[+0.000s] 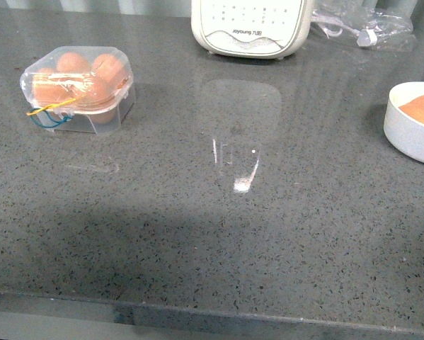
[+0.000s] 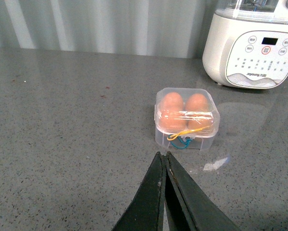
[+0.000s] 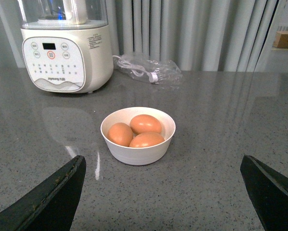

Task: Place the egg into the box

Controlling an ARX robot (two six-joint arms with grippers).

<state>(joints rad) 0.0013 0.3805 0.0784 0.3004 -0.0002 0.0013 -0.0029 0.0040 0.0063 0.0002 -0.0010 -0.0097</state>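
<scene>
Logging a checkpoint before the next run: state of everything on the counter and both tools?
Clear plastic egg carton: lid shut, brown eggs inside, yellow and blue bands at its front.
Round white bowl: upright, holds three brown eggs.
White Joyoung appliance: upright; on or off unclear.
Clear plastic bag: lying flat, holds a cable.
Left tool: shut, empty.
Right tool: open, empty.

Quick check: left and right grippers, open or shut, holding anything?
Left gripper: shut, holding nothing, short of the egg box.
Right gripper: open, empty, facing the bowl of eggs.
</scene>
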